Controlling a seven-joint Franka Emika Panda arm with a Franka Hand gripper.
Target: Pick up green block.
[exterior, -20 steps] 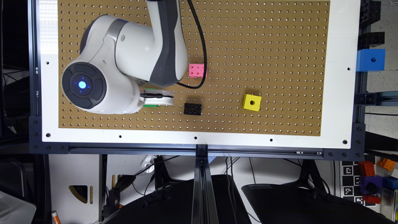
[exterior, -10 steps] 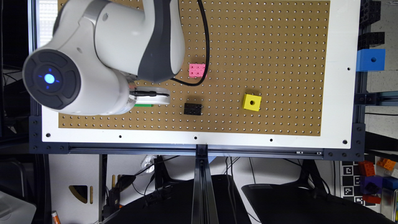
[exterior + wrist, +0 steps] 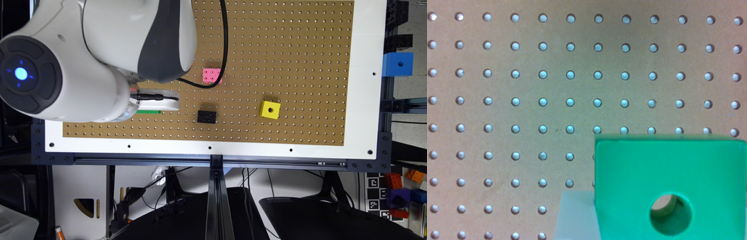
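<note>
The green block (image 3: 667, 185) is a bright green cube with one round hole, and it looms large and close in the wrist view, well above the pegboard (image 3: 527, 100). A pale finger (image 3: 576, 216) presses against its side. In the exterior view only a thin green strip of the green block (image 3: 148, 112) peeks out under the white gripper (image 3: 156, 104), near the pegboard's front edge on the exterior view's left. The gripper is shut on the block.
A black brick (image 3: 206, 116), a pink studded brick (image 3: 212, 75) and a yellow holed cube (image 3: 270, 109) lie on the brown pegboard (image 3: 300, 50). A blue holed cube (image 3: 397, 64) sits off the board on the exterior view's right. The arm's bulky body (image 3: 100, 60) covers the left part.
The arm has grown larger in the exterior view, coming up towards the camera, and shifted to that view's left. The green strip has stayed under the gripper and moved with it.
</note>
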